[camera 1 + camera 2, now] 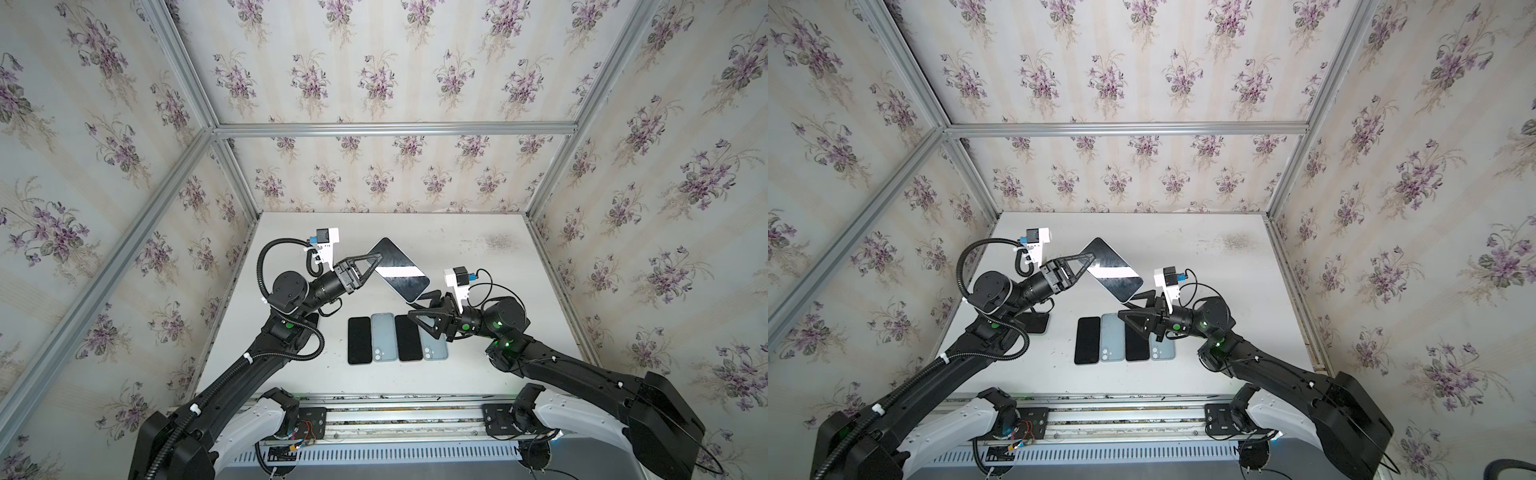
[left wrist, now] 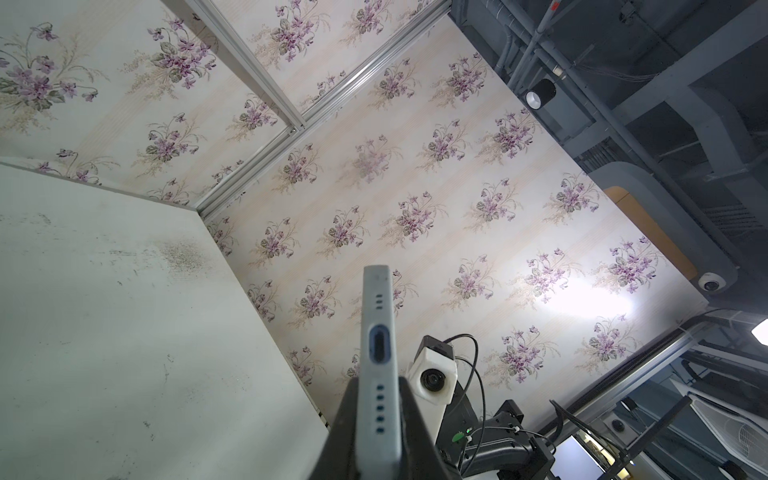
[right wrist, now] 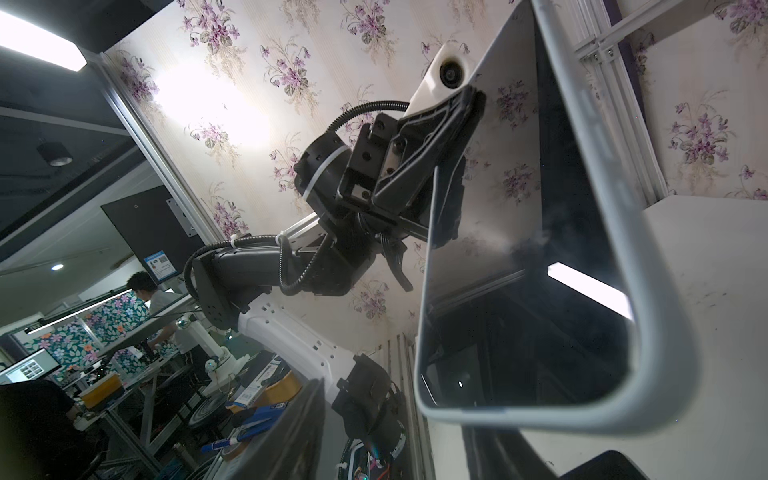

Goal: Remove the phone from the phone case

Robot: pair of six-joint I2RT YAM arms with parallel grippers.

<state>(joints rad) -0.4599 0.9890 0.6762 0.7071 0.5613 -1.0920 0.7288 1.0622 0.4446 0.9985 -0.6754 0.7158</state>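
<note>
Left gripper: the left gripper (image 1: 371, 262) is raised over the middle of the worktop (image 1: 478, 266), its jaws clamped narrow on one short end of the phone case (image 2: 378, 332).
Left wrist view: the pale blue bottom edge of the case, with its charging port and speaker holes, stands out between the two dark fingers (image 2: 415, 440).
Phone: the phone (image 1: 399, 268) sits inside the case, held clear of the worktop and tilted, with its dark glossy screen facing up towards the top cameras.
Case rim: a light border runs round the screen in the right wrist view, so the phone is not yet out.
Right gripper: the right gripper (image 1: 415, 306) is at the free lower corner of the cased phone, its jaws parted and holding nothing.
Contact: whether a right finger touches that corner is hard to tell, since the corner hides part of it.
Row of four: a row of four (image 1: 383, 336) flat pieces lies side by side on the worktop nearer the arm bases, alternating black and pale blue with camera rings; the right gripper overlaps the rightmost one in both top views.
</note>
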